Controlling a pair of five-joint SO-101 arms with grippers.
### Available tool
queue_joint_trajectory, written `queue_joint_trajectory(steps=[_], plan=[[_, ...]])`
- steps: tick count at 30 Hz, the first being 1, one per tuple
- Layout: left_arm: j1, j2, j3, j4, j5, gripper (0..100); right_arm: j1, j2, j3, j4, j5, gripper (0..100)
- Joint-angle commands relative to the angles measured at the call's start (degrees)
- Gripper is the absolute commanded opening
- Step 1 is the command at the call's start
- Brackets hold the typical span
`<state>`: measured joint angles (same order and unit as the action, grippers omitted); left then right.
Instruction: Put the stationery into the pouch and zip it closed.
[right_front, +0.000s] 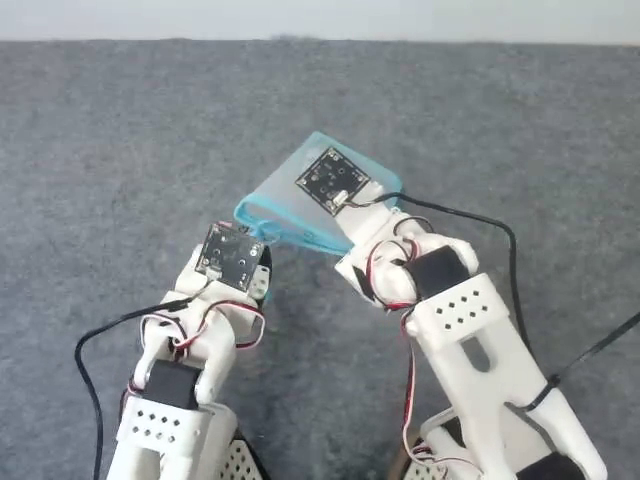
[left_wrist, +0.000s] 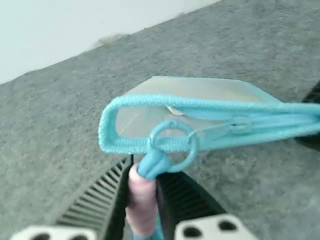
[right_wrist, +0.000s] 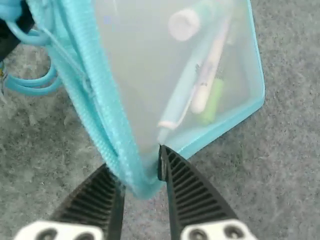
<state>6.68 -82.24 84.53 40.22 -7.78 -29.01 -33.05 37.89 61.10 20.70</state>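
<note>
At 7 o'clock of pouch (right_front: 285, 195) — tab (left_wrist: 154, 163) pinched by left gripper (left_wrist: 144, 172), pouch clamped by right gripper (right_wrist: 141, 172); pull straight, keep zip (left_wrist: 210, 107) taut.

- Nothing legible stands on the pouch (right_wrist: 140, 75).
- A pen (right_wrist: 212, 60) inside it bears faint dark marks, too small to read.

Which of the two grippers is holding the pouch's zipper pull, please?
The left gripper pinches the zipper pull; the right gripper instead clamps the pouch at its zippered edge.
</note>
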Motion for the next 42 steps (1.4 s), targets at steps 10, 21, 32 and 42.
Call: queue_joint_trajectory(steps=[10, 21, 32, 42], plan=[[-7.56, 0.18, -2.68, -1.93, -0.35, 1, 9.98, -0.92, 0.09, -0.04, 3.96, 0.6], [-7.56, 0.18, -2.42, -2.90, -0.35, 1, 21.23, -0.92, 0.09, -0.22, 6.77, 0.6], [-5.45, 0.09, -1.54, -2.29, -0.09, 6, 19.38, -1.63, -0.18, 4.09, 3.96, 0.7], [-4.66, -5.89, -2.42, 1.41, 0.09, 33, 17.54, -7.25, -1.14, 8.66, 2.37, 30.0]])
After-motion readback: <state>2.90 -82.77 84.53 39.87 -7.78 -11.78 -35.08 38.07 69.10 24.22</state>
